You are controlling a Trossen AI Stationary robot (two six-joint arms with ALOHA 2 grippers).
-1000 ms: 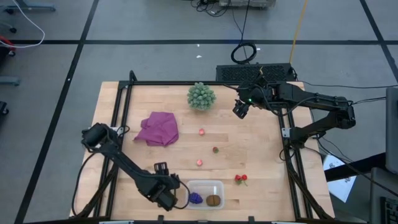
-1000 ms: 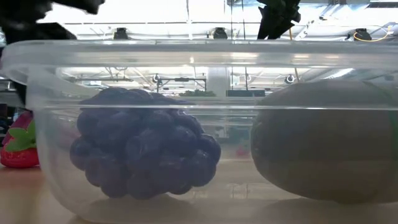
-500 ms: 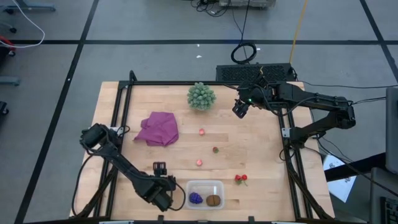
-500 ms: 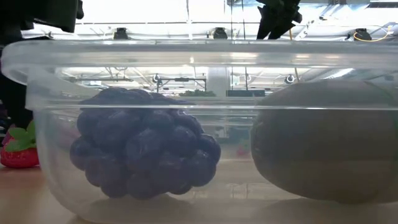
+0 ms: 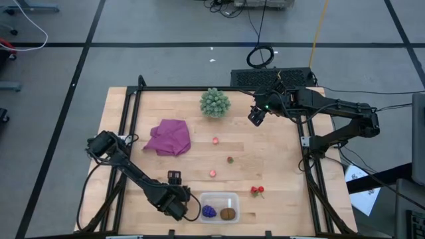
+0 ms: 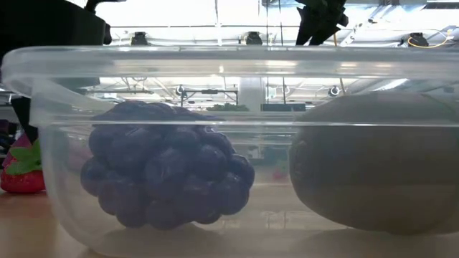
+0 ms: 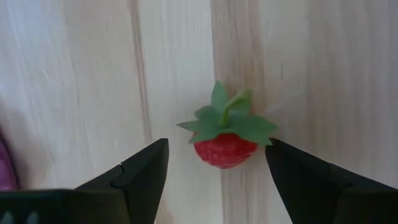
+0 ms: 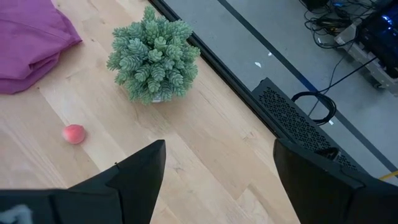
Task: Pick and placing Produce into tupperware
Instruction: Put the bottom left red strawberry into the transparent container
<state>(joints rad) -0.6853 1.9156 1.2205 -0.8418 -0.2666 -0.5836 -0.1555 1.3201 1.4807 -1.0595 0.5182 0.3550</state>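
Nearest me, at the front edge of the table (image 5: 265,146), sits the tub (image 5: 219,206), and I can see two pieces already inside it: the grapes (image 5: 209,212) on the left-arm side and the kiwi (image 5: 228,214) beside them. In the low view they fill the frame through the clear wall, grapes (image 6: 163,166) and kiwi (image 6: 376,161) resting on the tub's floor, apart from each other.

My left gripper (image 5: 176,201) is just beside the tub, on its left-arm side, close to the table's front edge. Its fingers (image 7: 140,180) are spread wide with nothing between them; the wrist camera looks down past them at a strawberry (image 7: 225,134) lying on the wood, leafy green cap showing (the same berry peeks in at the low view's edge (image 6: 20,172), outside the tub).

Farther out on the boards lie the loose berries: a red pair (image 5: 257,191) past the tub on the right-arm side, a pink one (image 5: 212,173), a darker one (image 5: 230,159), and another pink one (image 5: 216,140) beyond that. The cloth (image 5: 169,137) lies crumpled towards the left arm's side.

At the far side, the green plant (image 5: 215,102) stands near the back rail. My right gripper (image 5: 256,117) waits just beside it, high over the far right corner, fingers (image 8: 134,177) apart and empty; its wrist view shows the plant (image 8: 154,56), a pink berry (image 8: 73,134) and a corner of the cloth (image 8: 31,37).
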